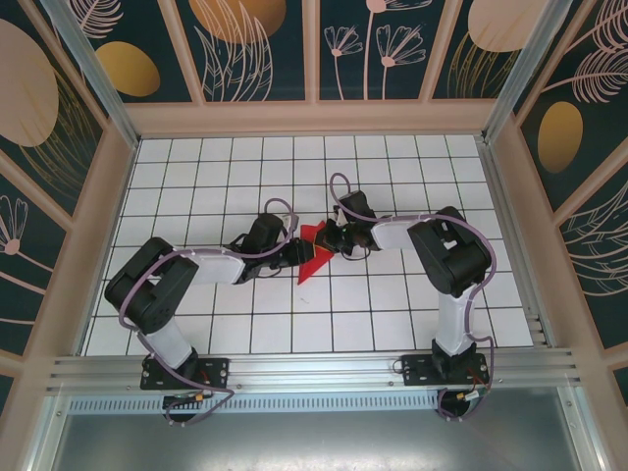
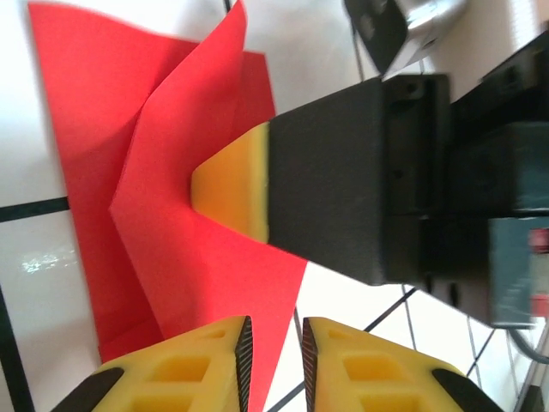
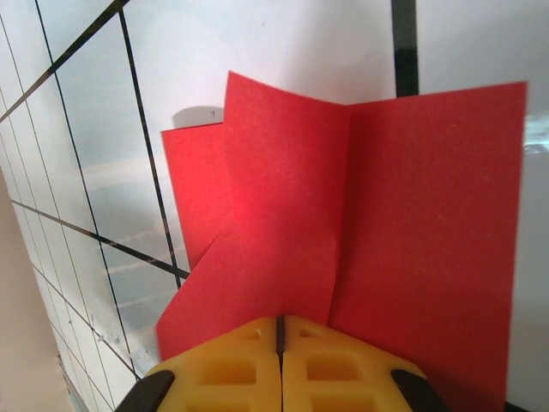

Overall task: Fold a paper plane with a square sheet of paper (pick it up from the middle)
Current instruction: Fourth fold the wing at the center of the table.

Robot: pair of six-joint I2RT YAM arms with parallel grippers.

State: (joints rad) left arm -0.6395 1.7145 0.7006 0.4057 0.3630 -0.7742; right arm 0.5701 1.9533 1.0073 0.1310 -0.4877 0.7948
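- Yellow-tipped and closest to its own wrist lens, the left gripper point(image 2: 274, 343) has its jaws a narrow slit apart. One red edge runs down into line with that slit. Whether the pads touch it I cannot tell.
- Opposite it, the right gripper point(image 3: 280, 343) is fully closed. Its two yellow tips meet along a thin seam and press down on the square sheet of paper point(image 3: 369, 223).
- So the sheet lies under the right gripper's shut tips, between it and the left gripper, which faces the right gripper from just across the paper. From above, both meet over the middle of the white gridded table point(image 1: 392, 294).
- This arrangement probably lets the right gripper act as the anchor. It pins the folded layers so they cannot spring apart, and the slightly parted left jaws look ready to take or press a flap.
- Held this way, part of the paper stands up from the table rather than lying flat, and it throws a soft shadow beside the right gripper's tips.
- The paper is plain bright red and unmarked, and it no longer reads as a flat square.
- Beyond the right gripper, two panels meet at a sharp upright crease, with a smaller flap showing behind them.
- Seen from the left wrist, overlapping layers fan out from the right gripper's yellow tip and taper to a point.
- No dart shape is recognisable yet, so I judge the folding to be somewhere mid-course.
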